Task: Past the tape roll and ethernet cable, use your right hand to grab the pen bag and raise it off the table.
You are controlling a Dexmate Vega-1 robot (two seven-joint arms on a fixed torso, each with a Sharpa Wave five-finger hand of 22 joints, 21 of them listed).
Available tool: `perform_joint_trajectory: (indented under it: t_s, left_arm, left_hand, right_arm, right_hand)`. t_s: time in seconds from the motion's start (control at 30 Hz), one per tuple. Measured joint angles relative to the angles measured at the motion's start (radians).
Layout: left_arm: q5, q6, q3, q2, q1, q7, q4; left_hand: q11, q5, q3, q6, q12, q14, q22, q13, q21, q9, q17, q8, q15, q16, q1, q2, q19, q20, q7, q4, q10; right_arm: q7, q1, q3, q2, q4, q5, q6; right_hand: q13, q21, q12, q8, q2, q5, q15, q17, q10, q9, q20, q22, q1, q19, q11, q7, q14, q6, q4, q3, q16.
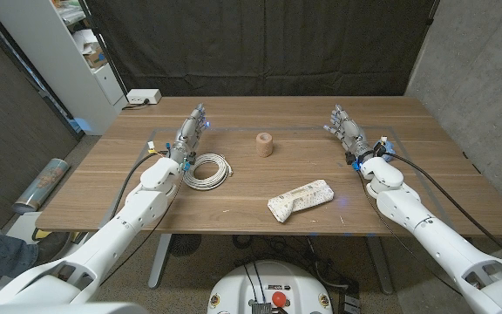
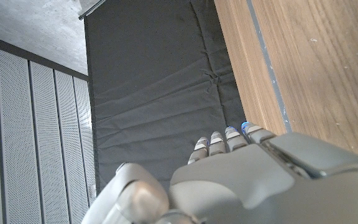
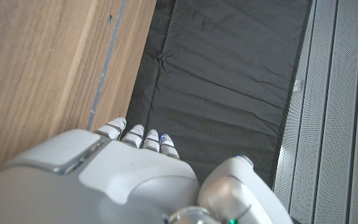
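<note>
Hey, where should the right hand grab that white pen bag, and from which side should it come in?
Probably across its narrow middle, from above. The pen bag lies flat and long, slanting across the table, so fingers should close over its short width. The right hand waits farther back, with nothing in between.

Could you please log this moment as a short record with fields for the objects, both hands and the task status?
table: wooden table
pen bag: white pen bag, lying near the front edge, untouched
tape roll: tape roll, standing at mid-table, farther back than the bag
ethernet cable: coiled ethernet cable, beside the left hand
left hand: left hand, holds nothing
right hand: right hand, holds nothing, apart from the bag
task status: grasp not yet begun
</note>
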Motion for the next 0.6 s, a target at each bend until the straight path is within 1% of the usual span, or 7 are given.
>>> perform_joint_trajectory:
  t_s: [0.27,0.37,0.57,0.6]
  left_arm:
    - [0.031,0.03,-0.044,-0.029,0.011,-0.033,-0.01]
    - [0.037,0.034,-0.067,-0.048,0.016,-0.049,-0.013]
    - [0.055,0.045,-0.09,-0.065,0.021,-0.075,-0.019]
    - [0.058,0.047,-0.093,-0.067,0.022,-0.078,-0.02]
  left_hand:
    - [0.0,0.0,0.0,0.0,0.0,0.0,0.0,-0.001,0.0,0.0,0.0,0.0,0.0,0.0,0.0,0.0,0.0,0.0,0.0,0.0,0.0]
    - [0.0,0.0,0.0,0.0,0.0,-0.001,0.0,-0.001,0.0,0.0,0.0,0.0,-0.001,0.0,0.003,0.003,0.0,0.0,0.0,0.0,0.0]
    - [-0.004,0.004,0.0,0.006,0.0,-0.003,0.0,-0.006,-0.004,0.0,0.0,0.0,-0.003,0.0,0.004,0.004,0.0,0.0,0.005,0.0,0.004]
    - [-0.004,0.004,0.0,0.008,-0.001,-0.003,0.0,-0.006,-0.004,0.0,0.0,0.0,-0.003,0.0,0.004,0.004,-0.004,0.004,0.003,0.0,0.004]
  right_arm:
    - [-0.003,-0.007,0.004,-0.004,-0.008,0.001,0.0]
    - [-0.004,-0.01,0.005,-0.007,-0.012,0.001,0.0]
    - [-0.004,-0.017,0.008,-0.014,-0.021,0.001,0.004]
    - [-0.004,-0.018,0.008,-0.015,-0.024,0.001,0.005]
  right_hand:
    - [-0.003,0.0,0.0,0.0,0.0,0.0,0.0,0.0,0.0,0.0,0.0,0.0,0.0,0.0,0.0,-0.005,0.0,0.005,0.0,0.0,0.0]
    - [-0.003,0.0,0.0,0.0,0.0,0.0,0.0,0.0,0.0,0.0,0.0,0.0,0.0,0.0,0.0,-0.005,0.0,0.005,0.0,0.0,0.0]
    - [-0.003,0.0,0.0,0.0,0.0,0.0,0.0,-0.003,0.001,0.0,0.0,0.0,0.0,0.0,0.0,-0.005,0.0,0.005,0.0,0.0,0.0]
    - [-0.003,0.0,0.0,0.0,0.0,0.0,0.0,-0.003,0.004,0.0,-0.004,0.0,0.0,0.004,0.004,-0.005,0.0,0.005,0.0,0.0,0.0]
